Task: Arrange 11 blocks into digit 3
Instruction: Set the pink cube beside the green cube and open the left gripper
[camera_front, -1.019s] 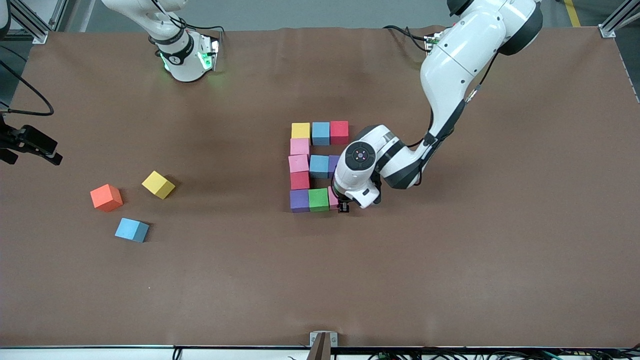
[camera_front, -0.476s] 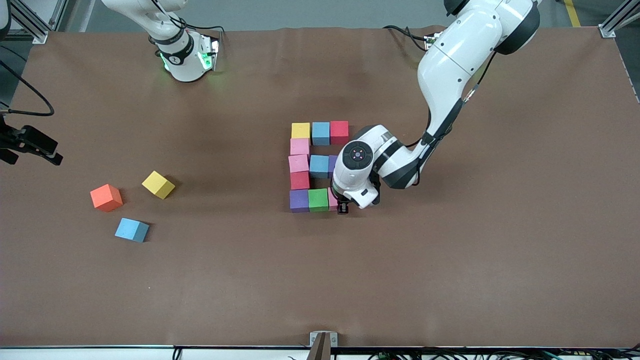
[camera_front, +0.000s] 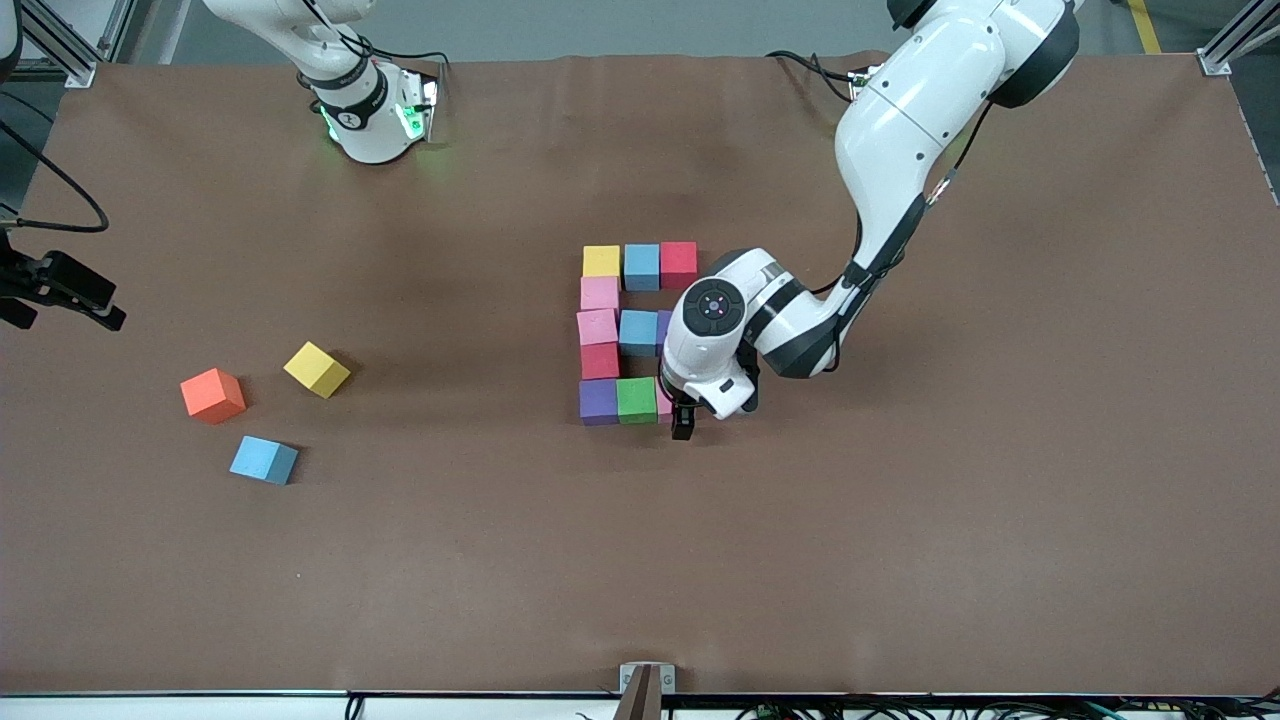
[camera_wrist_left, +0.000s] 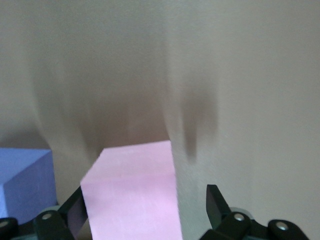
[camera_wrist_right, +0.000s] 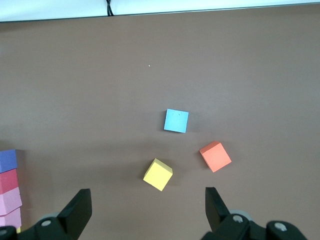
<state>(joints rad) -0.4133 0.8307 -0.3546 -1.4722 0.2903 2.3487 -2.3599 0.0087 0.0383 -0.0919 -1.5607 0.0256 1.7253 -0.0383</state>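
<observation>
Digit 3: you see the blocks as a mirrored figure at the centre of the front view, on the brown tabletop (camera_front: 900, 520).
Top bar: yellow block (camera_front: 601, 261), blue block (camera_front: 641, 266) and red block (camera_front: 678, 263) sit in a touching row, uppermost in the frame.
Column: below the yellow one come two pink blocks (camera_front: 599, 293) (camera_front: 596, 327), then a second red block (camera_front: 600, 361), then a purple block (camera_front: 598, 400) at the bottom corner.
Middle bar: a second blue block (camera_front: 637, 332) sits beside the lower pink one; a second purple block (camera_front: 666, 328) next to it is mostly hidden under the left arm.
Bottom bar: green block (camera_front: 636, 399) touches the corner purple one, and the third pink block (camera_wrist_left: 131, 192) touches the green one, resting on the tabletop.
Left gripper (camera_front: 684, 425): you have it low over the third pink block, fingers spread; in the left wrist view one finger (camera_wrist_left: 216, 202) stands clear of the block's side with tabletop showing between.
Right gripper (camera_wrist_right: 145, 210): this arm waits at the upper left of the front view; the right wrist view shows its fingers spread wide, with nothing between them.
Loose cubes: at the lower left of the front view you have an orange cube (camera_front: 212, 395), a yellow cube (camera_front: 316, 369) and a blue cube (camera_front: 264, 460), near one another but apart, well away from the figure.
</observation>
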